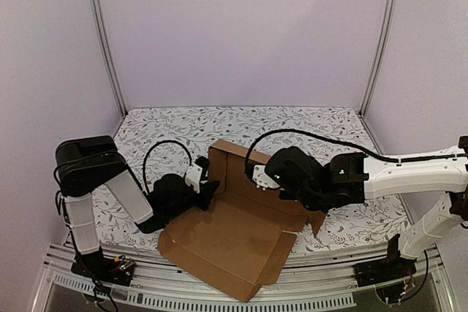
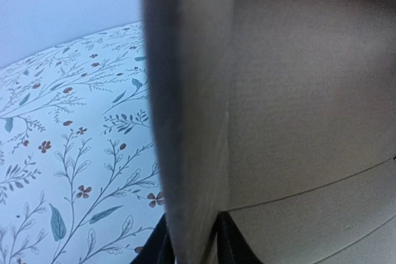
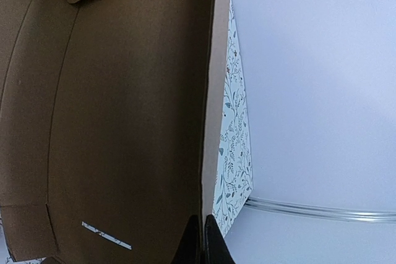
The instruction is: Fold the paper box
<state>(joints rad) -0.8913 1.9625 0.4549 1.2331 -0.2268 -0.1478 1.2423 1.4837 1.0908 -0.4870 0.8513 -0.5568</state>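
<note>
now left claw (image 2: pixel 193 242) on paper box (image 2: pixel 297 122)

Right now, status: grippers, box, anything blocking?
Left gripper straddles a raised flap of the paper box, grip unclear. Right gripper shut on its wall edge. Box partly folded, near corner overhanging the table edge. No obstruction in view.

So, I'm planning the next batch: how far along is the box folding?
Early. Done: one wall of the paper box stands upright. In hand: left fingers straddle a panel edge; right fingers pinch another. Remaining: near flaps lie flat, nothing tucked.
</note>
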